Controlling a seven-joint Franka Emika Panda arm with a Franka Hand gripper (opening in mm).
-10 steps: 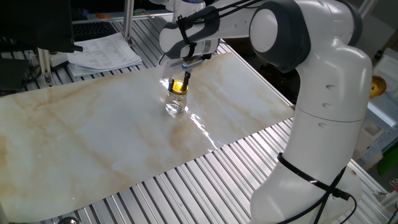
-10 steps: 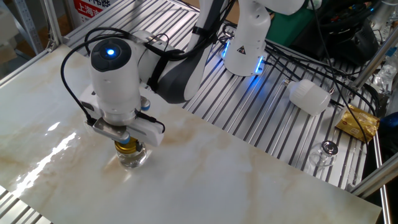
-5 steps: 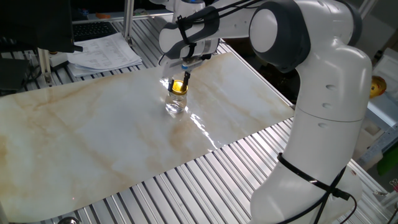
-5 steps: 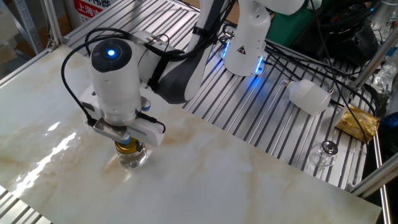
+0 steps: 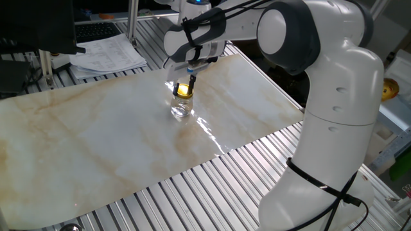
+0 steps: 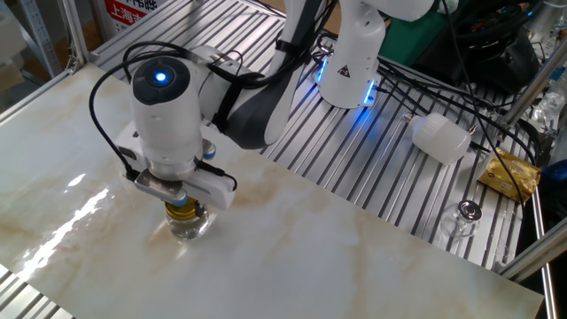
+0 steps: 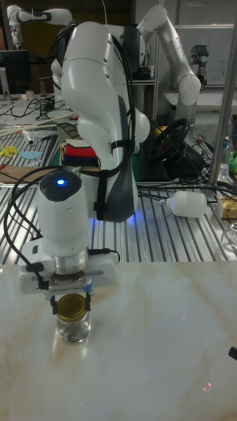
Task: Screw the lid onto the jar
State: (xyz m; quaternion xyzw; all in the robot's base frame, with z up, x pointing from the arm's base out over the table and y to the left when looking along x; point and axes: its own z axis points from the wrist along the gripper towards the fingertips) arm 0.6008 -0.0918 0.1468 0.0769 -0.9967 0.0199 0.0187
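Looking at one fixed view first: my claw (image 5: 187, 81) was straight above the jar (image 5: 181, 107), which stood on the marble tabletop (image 5: 96, 141) toward its far right side, and the gold lid (image 5: 184, 90) sat right at the jar's mouth.

In the other fixed view, my wrist blocked most of it, but the lid (image 6: 182, 209) peeked out under the claw (image 6: 181, 201) with the jar (image 6: 190, 224) below, near the left edge of the table (image 6: 354, 257).

The tall fixed view was the clearest: fingers (image 7: 52, 303) pinched on either side of the lid (image 7: 72, 306), which rested on top of the jar (image 7: 72, 325).

So I'd say I was mid-screwing. Couldn't tell if the threads had caught, though. Next move probably called for turning the wrist while keeping the lid level and pressing down lightly.
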